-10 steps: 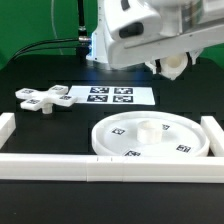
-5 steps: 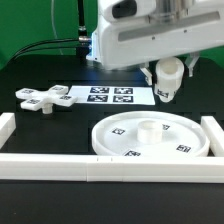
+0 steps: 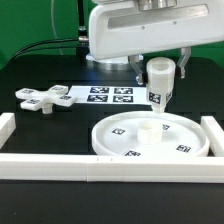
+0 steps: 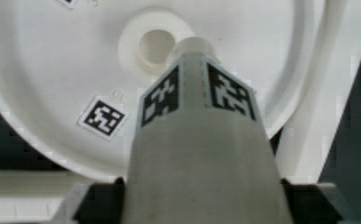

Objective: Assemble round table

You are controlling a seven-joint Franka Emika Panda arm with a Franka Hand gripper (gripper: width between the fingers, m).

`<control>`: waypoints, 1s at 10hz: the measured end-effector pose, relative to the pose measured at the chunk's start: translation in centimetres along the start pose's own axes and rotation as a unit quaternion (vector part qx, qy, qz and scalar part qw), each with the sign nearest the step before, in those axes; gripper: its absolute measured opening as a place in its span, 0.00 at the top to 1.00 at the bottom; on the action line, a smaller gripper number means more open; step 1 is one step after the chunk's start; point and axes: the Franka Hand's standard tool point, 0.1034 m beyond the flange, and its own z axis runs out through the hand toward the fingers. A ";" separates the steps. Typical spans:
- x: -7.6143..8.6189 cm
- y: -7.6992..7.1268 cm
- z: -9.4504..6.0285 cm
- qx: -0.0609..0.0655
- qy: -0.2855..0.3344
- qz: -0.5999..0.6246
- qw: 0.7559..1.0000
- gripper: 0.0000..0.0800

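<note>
At the exterior view's left, the cross (image 3: 40, 98) stands raised on its peg on the black table (image 3: 60, 125), well apart from the other parts. Just beside it to the right lies the marker board (image 3: 110, 96). Further right, the gripper (image 3: 159, 70) is clamped on the post (image 3: 158, 88), one finger on each side, and the post is upright with a tag facing the camera. The post hangs above the far side of the disc (image 3: 120, 140), which lies flat inside the rails (image 3: 100, 165). The post's lower end seems clear of the disc's hub (image 3: 150, 128), though the angle makes that hard to judge. In the wrist view, the post (image 4: 195, 130) runs out from between the fingers (image 4: 102, 200) toward the disc (image 4: 70, 80) and its hub (image 4: 154, 42).
</note>
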 end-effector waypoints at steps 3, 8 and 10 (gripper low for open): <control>-2.0 1.8 0.2 -0.037 0.089 0.007 0.995 0.49; -2.3 1.0 0.8 -0.037 0.093 0.000 0.995 0.49; -2.5 -0.2 1.2 -0.034 0.089 -0.017 0.995 0.49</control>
